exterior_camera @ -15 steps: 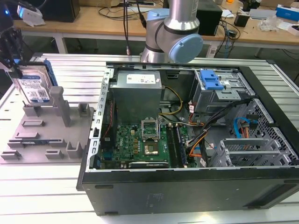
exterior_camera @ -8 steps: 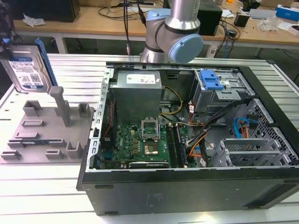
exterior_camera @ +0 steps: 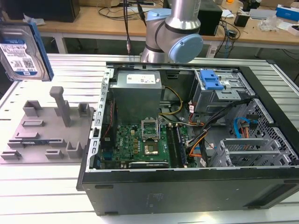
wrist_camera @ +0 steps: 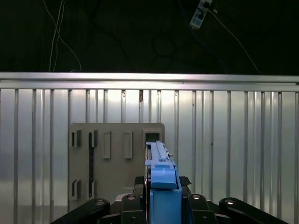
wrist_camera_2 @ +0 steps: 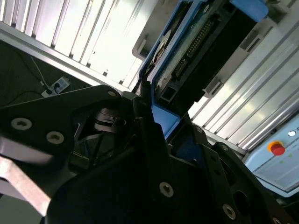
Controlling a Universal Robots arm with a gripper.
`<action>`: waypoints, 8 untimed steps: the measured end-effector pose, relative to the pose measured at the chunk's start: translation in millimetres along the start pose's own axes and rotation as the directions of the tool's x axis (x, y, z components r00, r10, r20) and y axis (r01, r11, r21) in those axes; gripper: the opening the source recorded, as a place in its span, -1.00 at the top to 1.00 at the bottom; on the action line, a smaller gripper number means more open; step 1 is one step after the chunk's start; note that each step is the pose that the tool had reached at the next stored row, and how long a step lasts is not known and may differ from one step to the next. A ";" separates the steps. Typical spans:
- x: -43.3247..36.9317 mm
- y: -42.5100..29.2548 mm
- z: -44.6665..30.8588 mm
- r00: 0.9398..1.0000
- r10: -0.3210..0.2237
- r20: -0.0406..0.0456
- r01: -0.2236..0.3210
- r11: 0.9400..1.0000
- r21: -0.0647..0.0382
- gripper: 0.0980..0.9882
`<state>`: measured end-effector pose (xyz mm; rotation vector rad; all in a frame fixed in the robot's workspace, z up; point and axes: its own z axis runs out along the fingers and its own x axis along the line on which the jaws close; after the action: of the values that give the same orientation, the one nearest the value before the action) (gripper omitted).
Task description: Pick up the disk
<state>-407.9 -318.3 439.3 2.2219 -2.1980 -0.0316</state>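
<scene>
The disk [exterior_camera: 19, 51] hangs upright in the air at the exterior view's upper left, silver with a white-and-blue label and a blue side rail. It is well above the grey fixture plate [exterior_camera: 42, 135]. In the first wrist view the disk [wrist_camera: 160, 161] is seen edge-on with its blue rail, and my gripper [wrist_camera: 162, 201] is shut on it, a black finger on each side. The fixture plate [wrist_camera: 117, 158] lies far below it on the slatted table. In the second wrist view the disk [wrist_camera_2: 201, 51] sticks out from my gripper [wrist_camera_2: 156, 116], which clamps its blue-railed end.
An open computer case [exterior_camera: 187, 130] lies on the slatted table at the exterior view's middle and right, with a blue-latched drive cage [exterior_camera: 211, 80] inside. The arm's base [exterior_camera: 173, 32] stands behind the case. Workbenches with cables run along the back. A red button [wrist_camera_2: 277, 148] sits beside the table.
</scene>
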 end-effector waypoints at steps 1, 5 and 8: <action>0.0 0.1 -5.3 1.000 0.000 0.000 0.000 1.000 0.000 0.40; 0.2 0.7 -25.9 1.000 0.000 0.001 0.000 1.000 0.000 0.40; 0.4 1.1 -43.4 1.000 0.000 0.003 0.000 1.000 0.000 0.40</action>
<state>-408.0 -318.8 482.7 2.2232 -2.1993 -0.0343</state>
